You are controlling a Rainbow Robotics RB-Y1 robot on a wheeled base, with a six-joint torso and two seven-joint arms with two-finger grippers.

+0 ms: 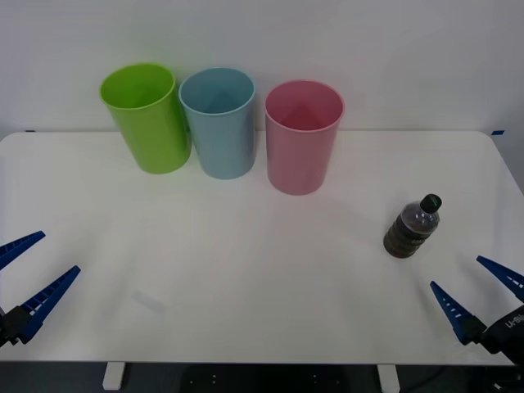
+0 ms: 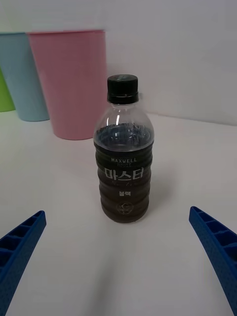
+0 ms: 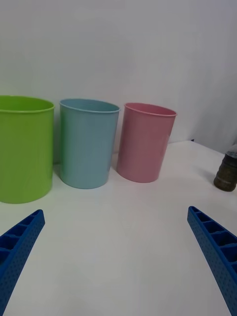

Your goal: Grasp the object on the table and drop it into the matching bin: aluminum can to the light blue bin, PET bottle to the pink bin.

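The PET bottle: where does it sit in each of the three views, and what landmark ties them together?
Front view: PET bottle stands upright on the table's right side, ahead of the right gripper.
Right wrist view: bottle centred, upright, beyond the open jaws.
Left wrist view: bottle cut off at the picture's edge.
Shared landmark: the pink bin.

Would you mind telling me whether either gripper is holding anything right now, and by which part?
Nothing is held. The left gripper and right gripper are both open; the small clear plastic bottle with black cap stands free on the white table.
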